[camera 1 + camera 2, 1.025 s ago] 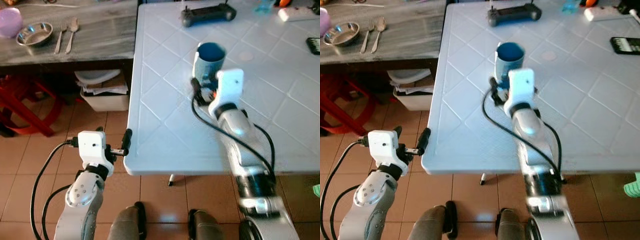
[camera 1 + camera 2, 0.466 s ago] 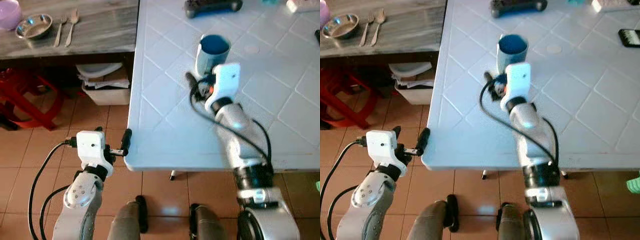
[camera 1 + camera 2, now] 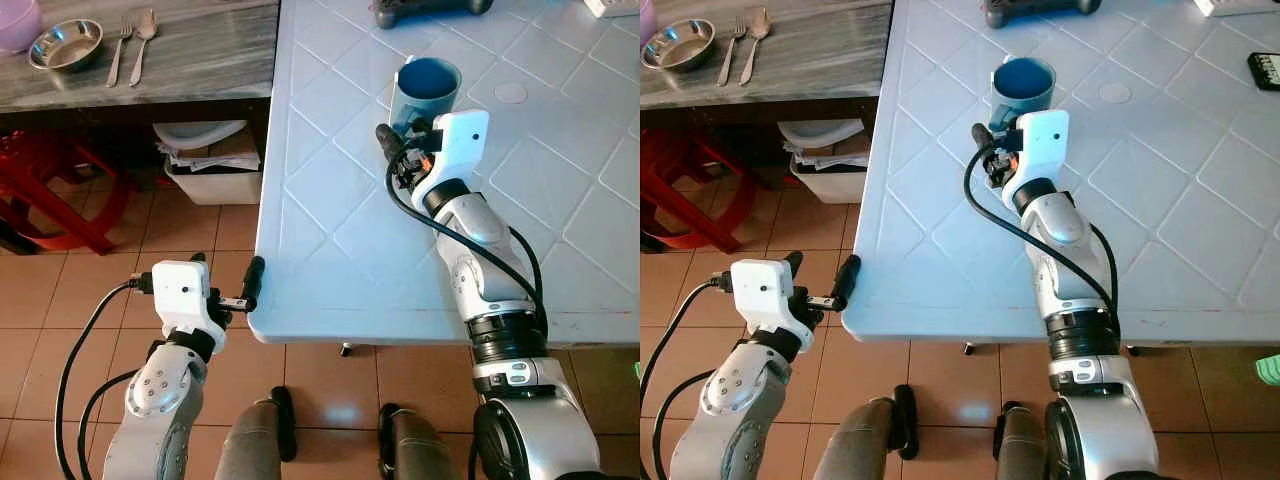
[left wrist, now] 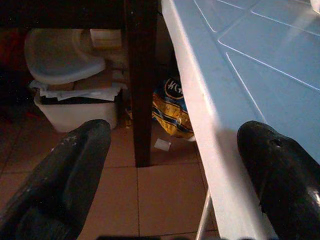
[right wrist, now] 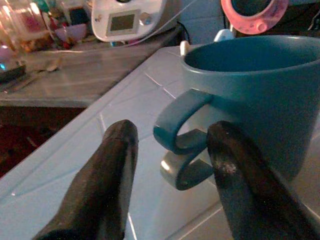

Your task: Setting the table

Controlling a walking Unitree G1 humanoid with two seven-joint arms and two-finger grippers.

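Observation:
A blue mug (image 3: 425,88) stands upright on the white table (image 3: 330,200), its handle (image 5: 180,117) turned toward my right arm. My right gripper (image 5: 171,131) is open just in front of the mug, one finger (image 5: 117,165) to each side of the handle, and neither finger visibly touches it. From the head views the right gripper (image 3: 400,140) is held up off the table at the mug's near side. My left gripper (image 3: 226,268) hangs open at the table's front left corner, level with the rim (image 4: 200,105). On the grey side counter lie a steel bowl (image 3: 65,45), a fork (image 3: 119,50) and a spoon (image 3: 146,35).
A black controller (image 3: 432,10) lies at the table's far side behind the mug. A purple cup (image 3: 15,18) sits by the steel bowl. Under the counter are a white bin (image 3: 210,165) and a red stool (image 3: 50,200). Tiled floor lies to my left.
The camera has shifted. My right gripper has edged closer to the mug's handle side. The mug and my left arm have stayed put.

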